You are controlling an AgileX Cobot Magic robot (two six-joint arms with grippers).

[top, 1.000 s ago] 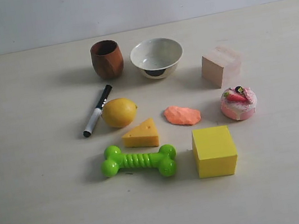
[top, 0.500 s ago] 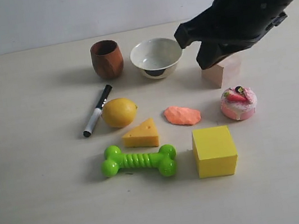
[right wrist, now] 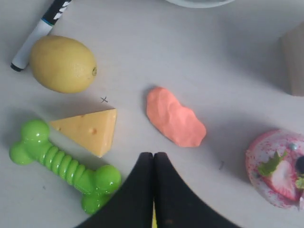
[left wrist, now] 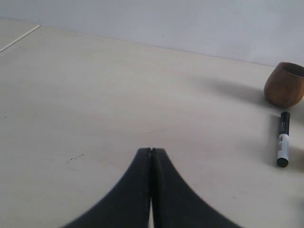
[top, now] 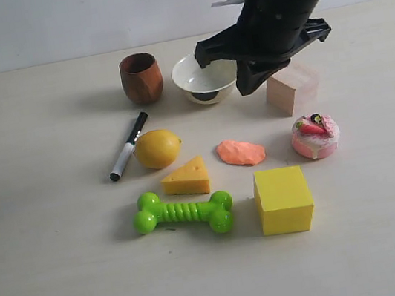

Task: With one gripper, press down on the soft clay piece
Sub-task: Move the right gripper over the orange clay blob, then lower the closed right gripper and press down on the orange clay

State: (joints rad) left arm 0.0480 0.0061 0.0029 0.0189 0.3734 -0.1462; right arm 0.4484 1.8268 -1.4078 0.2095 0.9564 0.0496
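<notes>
The soft clay piece [top: 241, 151] is a flat salmon-orange blob lying on the table between the yellow cheese wedge [top: 186, 177] and the pink cake toy [top: 315, 136]. My right gripper [top: 250, 79] hangs in the air above the bowl and the clay, apart from both. In the right wrist view its black fingers [right wrist: 153, 156] are pressed together with nothing between them, and the clay [right wrist: 175, 117] lies just beyond the tips. My left gripper [left wrist: 151, 151] is shut and empty over bare table; it is out of the exterior view.
Around the clay stand a lemon [top: 157, 148], a green bone toy [top: 184, 212], a yellow cube [top: 283, 200], a pale wooden block [top: 292, 88], a white bowl [top: 206, 76], a brown cup [top: 141, 77] and a marker [top: 129, 145].
My right arm has swung in from the top right corner, leftward and lower, and now hangs over the bowl and clay. No object on the table has moved.
</notes>
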